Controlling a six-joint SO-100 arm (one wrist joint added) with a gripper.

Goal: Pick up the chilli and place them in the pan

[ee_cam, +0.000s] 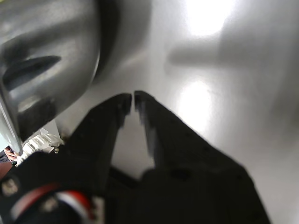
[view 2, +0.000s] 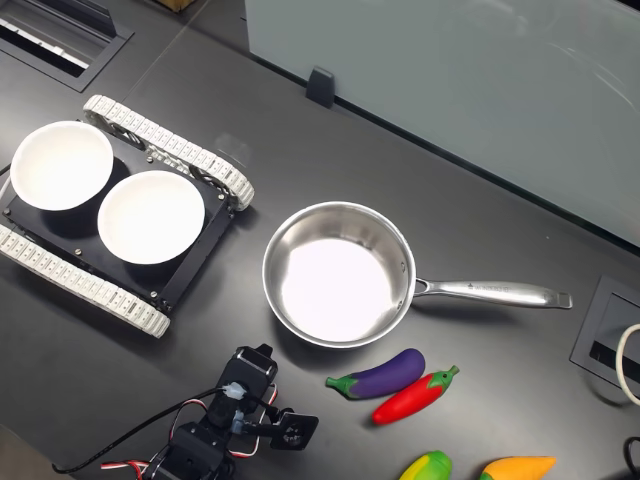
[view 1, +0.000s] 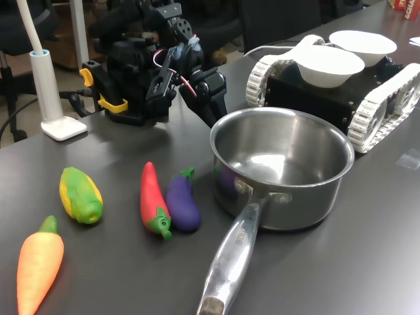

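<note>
Tabletop (view 1: 367, 262): dark grey and matte, carrying everything here; seen in both exterior views.

Tracked base (view 2: 120, 225): a black platform with white treads, close beside the pan on the second exterior view's left. Two white bowls (view 2: 150, 215) sit side by side on top of it.

Pan (view 2: 340, 275): round, shiny steel, upright and with nothing in it. Its long handle (view 2: 490, 292) runs toward the second exterior view's right; in the first exterior view the handle points at the camera.

Arm (view 1: 141, 72): black, folded low behind the pan in the first exterior view, with red and white wires at the wrist and a yellow clamp at its base.

Fingers (ee_cam: 130, 99): black, tips nearly touching, only a thin slit between them, nothing held. In the wrist view they hang just beside the pan's curved outer wall (ee_cam: 46, 70), above bare tabletop.

Carrot (view 1: 41, 266): orange, lying farthest from the pan at the first exterior view's left.

Corn (view 1: 81, 195): yellow and green, between the carrot and the chilli.

Chilli (view 1: 153, 199): glossy red with a green cap, lying on the tabletop near the pan, on the far side of the eggplant from it, touching or almost touching the eggplant. It is outside the pan and well apart from the fingers.

Eggplant (view 1: 182, 202): purple, just beside the pan's wall, next to where the handle joins.
</note>
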